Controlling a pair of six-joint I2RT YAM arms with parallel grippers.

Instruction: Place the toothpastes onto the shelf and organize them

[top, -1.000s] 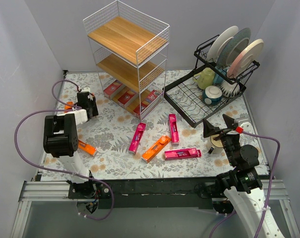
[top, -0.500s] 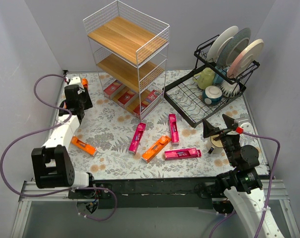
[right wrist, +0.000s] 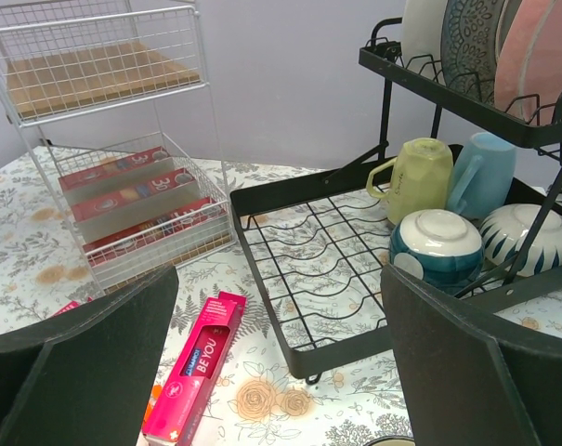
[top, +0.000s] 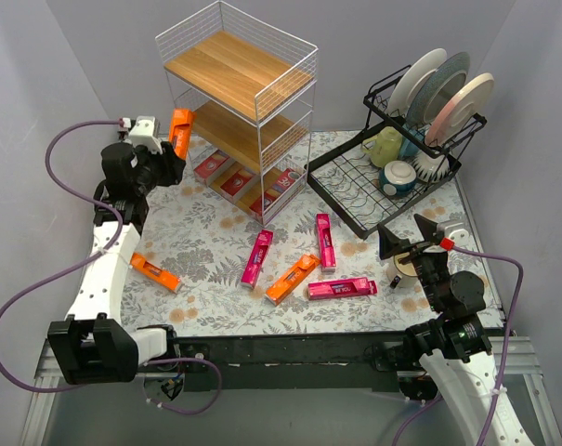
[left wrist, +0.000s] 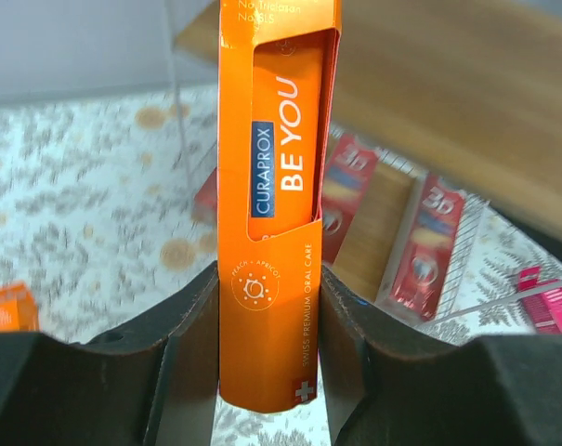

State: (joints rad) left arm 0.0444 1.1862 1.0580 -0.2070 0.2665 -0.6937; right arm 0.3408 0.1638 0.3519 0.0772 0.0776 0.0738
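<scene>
From above, the left gripper (top: 167, 153) is raised just beside the near-left corner of the shelf (top: 239, 70), about level with its middle board. It is clamped on an orange box (top: 180, 133) that stands roughly upright, outside the wire. The dark red boxes (top: 236, 180) lie in the bottom tier. Three pink boxes (top: 258, 257) and two more orange ones (top: 293, 278) are scattered on the table (top: 206, 237). The right gripper (top: 409, 237) hangs over the near-right part of the table, in front of the dish rack (top: 392, 177).

In the left wrist view, the two fingers (left wrist: 188, 353) pinch the box's narrow lower end, one on each long edge. Most of its length sticks out ahead of them. To my eye it is a light, thin cardboard carton, stiff along its length but easy to crush, and the open window in its front face would buckle first. Being glossy, it could pivot in such an end grip. A hold nearer the middle, across the solid edges, would steady it for sliding onto a board.

In the right wrist view, that gripper's fingers stand wide apart with nothing between them. One pink box lies on the table below, with the shelf beyond it to the left.
</scene>
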